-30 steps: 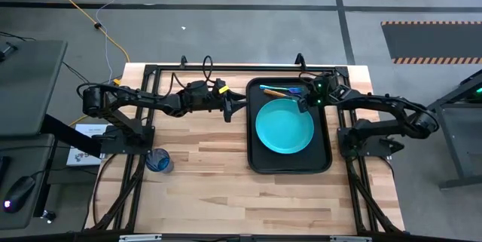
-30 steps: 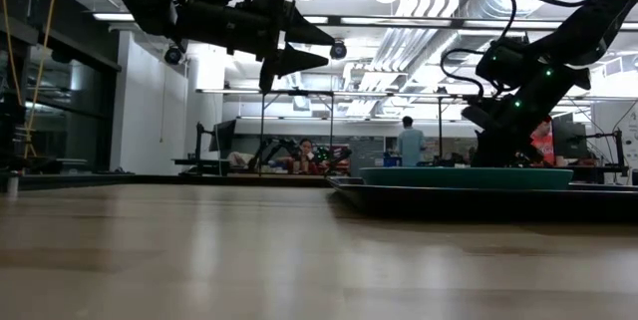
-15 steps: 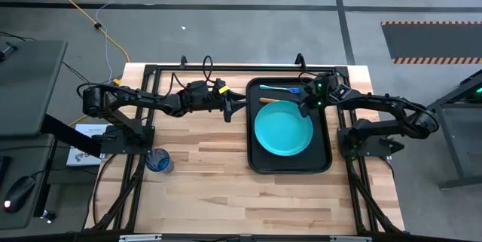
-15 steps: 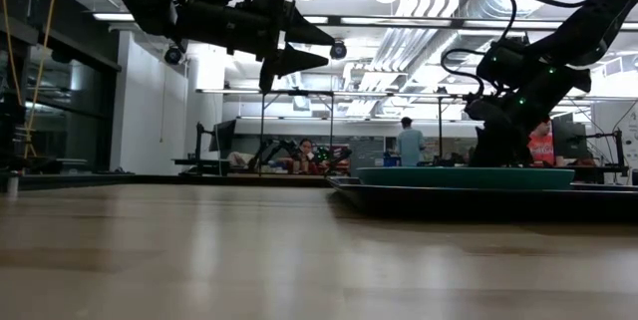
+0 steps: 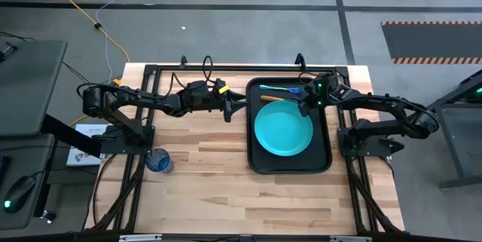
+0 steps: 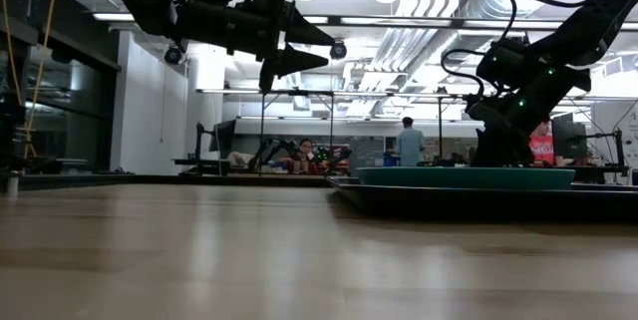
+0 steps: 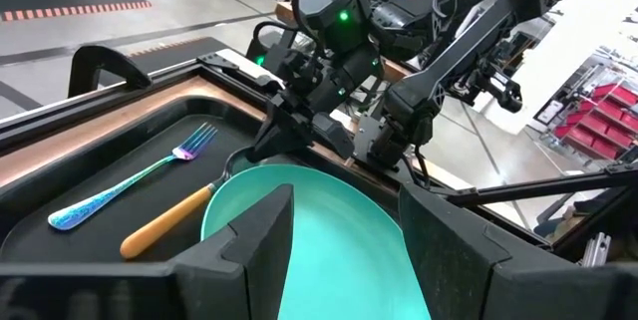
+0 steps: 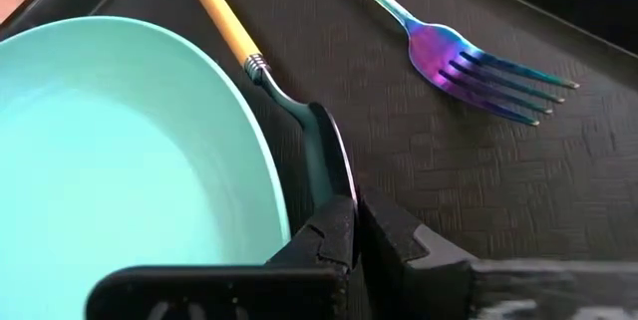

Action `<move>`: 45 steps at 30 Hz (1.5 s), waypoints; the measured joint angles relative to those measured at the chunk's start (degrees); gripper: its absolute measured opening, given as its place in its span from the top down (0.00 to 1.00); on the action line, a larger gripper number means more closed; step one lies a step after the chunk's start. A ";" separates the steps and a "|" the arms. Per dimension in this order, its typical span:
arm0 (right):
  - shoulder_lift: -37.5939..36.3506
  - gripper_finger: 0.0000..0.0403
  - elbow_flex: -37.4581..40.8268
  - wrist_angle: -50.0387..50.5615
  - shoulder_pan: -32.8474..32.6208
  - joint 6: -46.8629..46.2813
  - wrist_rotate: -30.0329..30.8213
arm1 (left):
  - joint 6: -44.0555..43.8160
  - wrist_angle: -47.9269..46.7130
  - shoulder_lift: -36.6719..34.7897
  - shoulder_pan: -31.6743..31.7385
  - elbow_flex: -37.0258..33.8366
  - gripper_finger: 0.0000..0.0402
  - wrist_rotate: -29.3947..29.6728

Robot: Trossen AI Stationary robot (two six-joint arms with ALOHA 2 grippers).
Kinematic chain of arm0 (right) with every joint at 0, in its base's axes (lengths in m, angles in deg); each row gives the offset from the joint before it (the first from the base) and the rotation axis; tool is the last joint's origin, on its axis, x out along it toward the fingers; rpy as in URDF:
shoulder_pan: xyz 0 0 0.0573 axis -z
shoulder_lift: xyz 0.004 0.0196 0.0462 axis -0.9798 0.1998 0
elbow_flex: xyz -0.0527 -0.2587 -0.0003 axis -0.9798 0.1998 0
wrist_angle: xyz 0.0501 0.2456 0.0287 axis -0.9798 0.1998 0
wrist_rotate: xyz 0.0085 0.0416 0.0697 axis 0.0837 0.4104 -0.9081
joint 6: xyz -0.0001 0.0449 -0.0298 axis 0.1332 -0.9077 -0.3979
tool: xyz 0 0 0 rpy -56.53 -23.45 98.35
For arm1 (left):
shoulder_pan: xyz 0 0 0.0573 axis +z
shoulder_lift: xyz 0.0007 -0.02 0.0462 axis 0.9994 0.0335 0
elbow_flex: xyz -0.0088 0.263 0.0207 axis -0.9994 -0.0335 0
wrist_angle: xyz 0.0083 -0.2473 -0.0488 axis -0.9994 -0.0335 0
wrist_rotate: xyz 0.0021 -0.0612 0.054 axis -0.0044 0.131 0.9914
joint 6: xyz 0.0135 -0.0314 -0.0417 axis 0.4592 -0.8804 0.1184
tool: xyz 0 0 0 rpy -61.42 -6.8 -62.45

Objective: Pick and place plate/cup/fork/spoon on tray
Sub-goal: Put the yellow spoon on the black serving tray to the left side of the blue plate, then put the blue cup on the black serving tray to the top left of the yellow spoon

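Observation:
The turquoise plate lies on the black tray. On the tray's far end lie an iridescent fork and a yellow-handled spoon, whose bowl rests against the plate's rim. My right gripper is shut, with its tips down at that bowl by the plate's far right rim. My left gripper hangs open above the table just left of the tray, level, with nothing between its fingers. The blue cup stands on the table near the left edge. My right gripper's shut fingertips meet the free end of the spoon's bowl, right beside the plate's rim. The fingers slant down from the table's right side. The spoon lies on the tray. I cannot tell whether the tips also touch the plate.
The arms' black frame runs along the table's far, left and right sides. Bare wood lies between the cup and the tray. Beyond the table, the low view shows a room with people far off.
My right gripper has rolled a little at the plate's far right rim without moving away. The spoon has swung: its handle, which lay slanted close to the fork, now lies level nearer the plate. The plate has slid slightly toward the near edge.

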 joint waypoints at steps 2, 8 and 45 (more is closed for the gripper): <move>0.00 1.00 0.00 -0.19 0.00 0.00 0.04 | -0.01 0.00 0.00 0.00 0.00 0.57 0.00; 0.00 0.95 -0.01 -0.66 0.00 -0.05 1.23 | -0.02 0.00 0.00 0.00 0.00 0.57 0.00; -27.23 0.65 -0.27 6.40 0.11 2.06 -4.62 | 4.51 -2.33 0.00 0.00 -0.02 0.57 0.37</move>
